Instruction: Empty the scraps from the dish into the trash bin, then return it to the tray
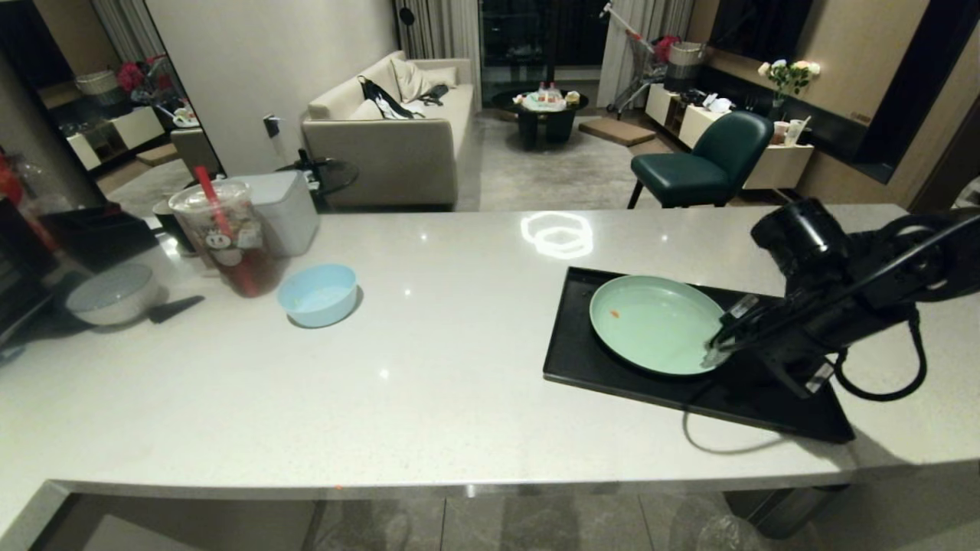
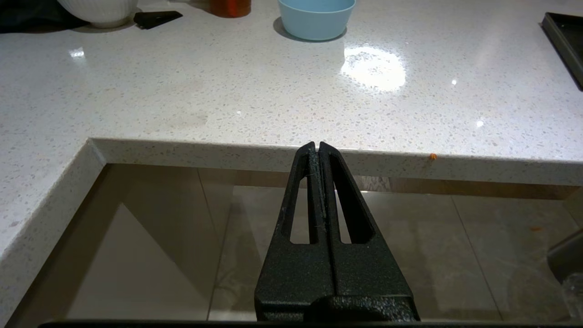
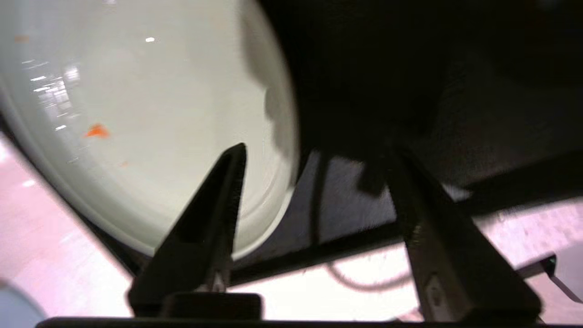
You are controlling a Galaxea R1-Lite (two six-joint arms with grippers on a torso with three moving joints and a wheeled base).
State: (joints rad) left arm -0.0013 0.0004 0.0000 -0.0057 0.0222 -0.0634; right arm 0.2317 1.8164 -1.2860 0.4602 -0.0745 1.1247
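Glossy speckled stone counter (image 1: 429,367); smooth mint dish (image 1: 651,321); matt black tray (image 1: 582,337).

Open counter (image 1: 459,360) left of tray (image 1: 570,344)
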